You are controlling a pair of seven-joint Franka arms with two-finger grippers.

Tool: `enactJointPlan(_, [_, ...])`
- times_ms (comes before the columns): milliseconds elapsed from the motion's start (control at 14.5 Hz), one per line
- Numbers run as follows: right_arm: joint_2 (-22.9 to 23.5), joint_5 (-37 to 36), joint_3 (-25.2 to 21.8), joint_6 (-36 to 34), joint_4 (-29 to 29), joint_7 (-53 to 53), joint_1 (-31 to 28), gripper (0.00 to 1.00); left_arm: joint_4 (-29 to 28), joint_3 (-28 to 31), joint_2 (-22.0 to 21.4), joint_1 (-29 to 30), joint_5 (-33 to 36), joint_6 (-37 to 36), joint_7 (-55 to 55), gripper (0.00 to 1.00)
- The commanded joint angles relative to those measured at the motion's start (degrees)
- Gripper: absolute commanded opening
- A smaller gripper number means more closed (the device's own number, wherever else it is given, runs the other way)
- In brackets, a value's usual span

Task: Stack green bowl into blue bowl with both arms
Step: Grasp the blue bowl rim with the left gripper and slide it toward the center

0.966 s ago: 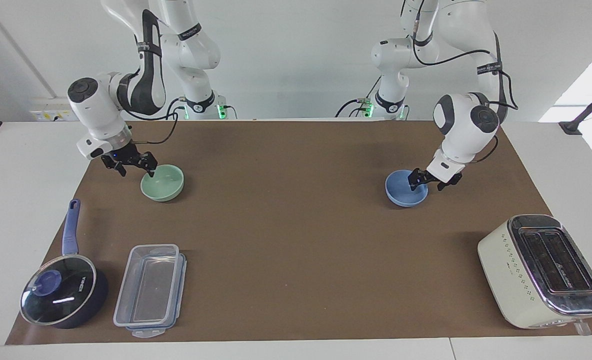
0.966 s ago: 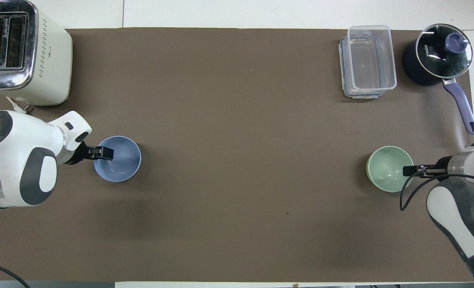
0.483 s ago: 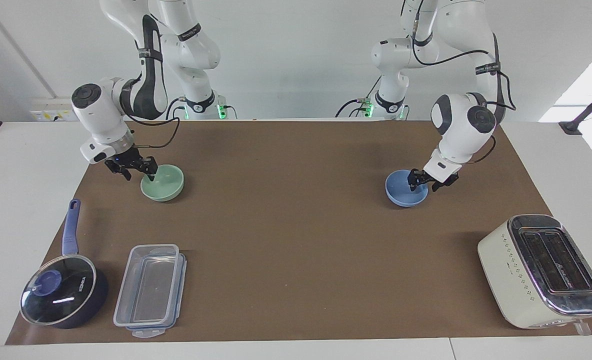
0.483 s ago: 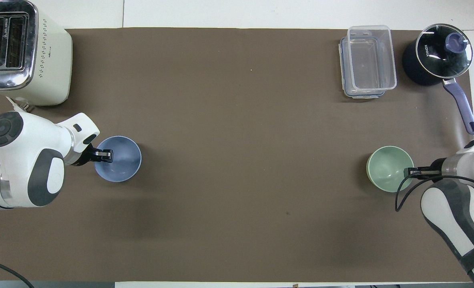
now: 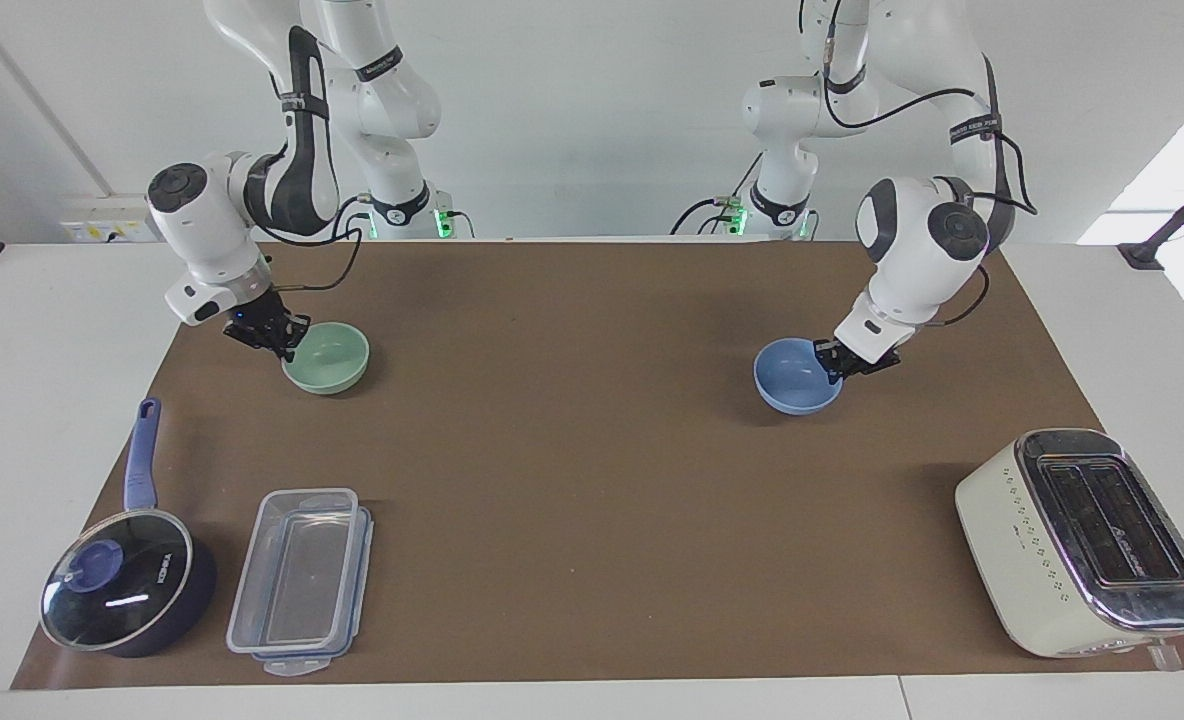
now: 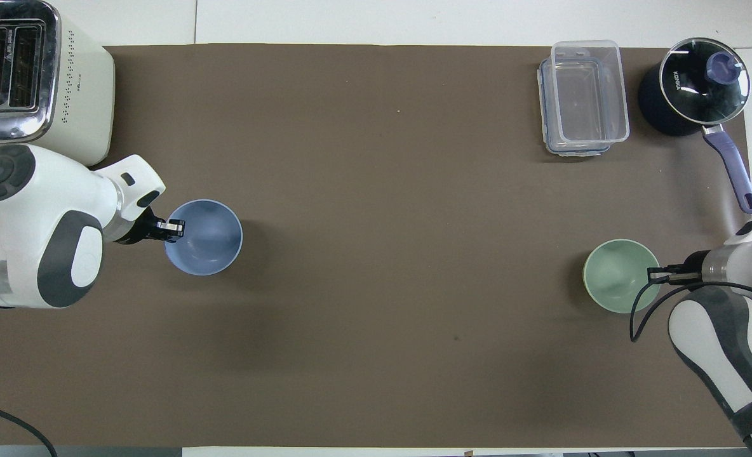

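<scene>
– Saucepan (image 5: pixel 127 600) at the right arm's end of the surface (image 5: pixel 12 420), what is it like?
– Dark blue and round, with a glass lid (image 5: pixel 117 593) that has a blue knob. Its long blue handle (image 5: pixel 139 455) points toward the robots. In the overhead view the lid reads "KONKA".
– And the right hand (image 5: pixel 287 340)?
– It is down at the green bowl (image 5: pixel 332 362), fingers pinched on the rim at the side toward the right arm's end. The bowl is small, round, smooth and matte, a pale mint. It sits nearer to the robots than the saucepan.
– What's beside the saucepan?
– A clear plastic box (image 5: pixel 297 580), rectangular with rounded corners and blue-trimmed edges, resting on what looks like its own lid.
– Then the middle?
– Bare brown mat (image 5: pixel 592 480), flat and dull, covering most of the white surface.
– Where is the blue bowl (image 5: pixel 792 385)?
– Toward the left arm's end, well apart from the green one. It has the same shape and plain finish, in a light periwinkle. I can't tell whether it is resting on the mat.
– And the left hand (image 5: pixel 837 362)?
– Closed on that bowl's rim, on the side toward the left arm's end.
– Last thing?
– A cream toaster (image 5: pixel 1082 540) with a shiny metal top and two slots, farther from the robots than the blue bowl. Its small print can't be read.
</scene>
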Motion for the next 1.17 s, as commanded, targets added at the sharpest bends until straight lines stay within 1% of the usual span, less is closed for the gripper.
enactJointPlan(0, [-2.4,0.4,0.3,-5.0,3.0,-1.0,-0.5,0.00,10.2,0.3,5.0,-10.2,-2.1,-5.9,-10.7,0.00])
enactJointPlan(138, [-2.6,0.4,0.7,-10.0,7.1,2.1,-0.5,0.00,8.5,0.3,4.9,-18.1,-3.3,-3.0,-17.9,0.00])
enactJointPlan(276, [-2.8,0.3,0.9,-12.5,10.7,6.9,0.5,0.00,7.0,0.3,6.2,-23.2,-6.1,1.0,-21.8,0.00])
enactJointPlan(414, [-2.7,0.2,0.9,-14.2,14.1,9.7,2.2,0.00,6.5,0.3,8.4,-26.6,-7.0,4.8,-24.6,0.00])
enactJointPlan(483, [-2.7,0.2,0.9,-15.2,15.2,10.2,2.2,0.00,6.7,0.3,10.0,-27.2,-7.0,6.5,-25.2,0.00])
enactJointPlan(621, [-2.2,0.2,1.7,-18.2,17.8,10.6,2.2,0.00,7.1,0.3,12.0,-27.3,-7.2,7.5,-25.1,0.00])
enactJointPlan(759, [-2.1,0.3,2.7,-19.2,19.4,10.7,2.4,0.00,6.7,0.3,12.4,-28.0,-8.0,9.3,-25.2,0.00])
enactJointPlan(897, [-2.1,0.3,3.4,-19.1,20.1,14.1,5.1,0.00,6.7,0.3,12.5,-28.0,-8.1,9.7,-25.0,0.00])
enactJointPlan(1034, [-1.9,0.4,3.4,-19.2,21.2,18.9,9.9,0.00,6.4,0.3,12.5,-28.0,-8.1,10.6,-25.0,0.00])
enactJointPlan(1103, [-1.6,0.4,3.4,-19.2,21.6,22.1,12.4,0.00,6.3,0.3,12.5,-28.1,-8.1,10.7,-24.9,0.86])
